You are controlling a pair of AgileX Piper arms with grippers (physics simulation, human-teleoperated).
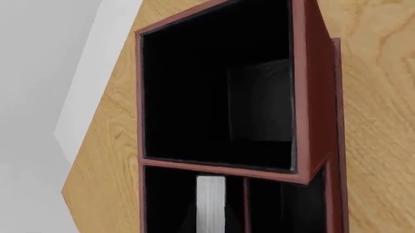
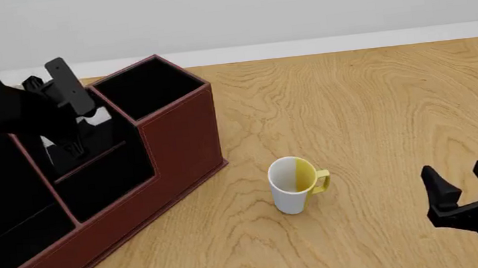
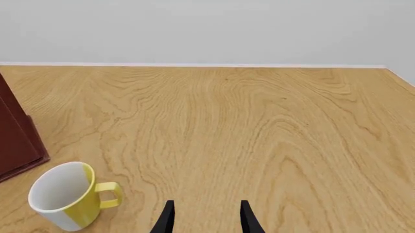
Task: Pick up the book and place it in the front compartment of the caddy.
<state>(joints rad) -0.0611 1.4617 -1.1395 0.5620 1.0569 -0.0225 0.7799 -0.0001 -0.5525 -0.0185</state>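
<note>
The caddy (image 2: 137, 178) stood at the left of the wooden surface (image 2: 370, 113), its black-lined slots open upward. In the left wrist view the book (image 1: 211, 204) showed as a strip of white page edge standing upright inside one of the smaller slots, beside a thin red divider, while the large square compartment next to it held only a faint grey reflection on its lining. From the front only white parts of the book could be made out, because the left arm and its tool (image 2: 72, 148) hung over the caddy's middle slots and partly hid them; whether that tool was apart or together could not be told from either view. The front view also showed the white-and-yellow mug (image 2: 296, 184) upright on the surface, just off the caddy's near right corner and well apart from the right tool (image 2: 464, 194), which rested low at the right edge with its fingers spread and nothing between them. The right wrist view confirmed that gap, with the mug's hollow interior visible.
</note>
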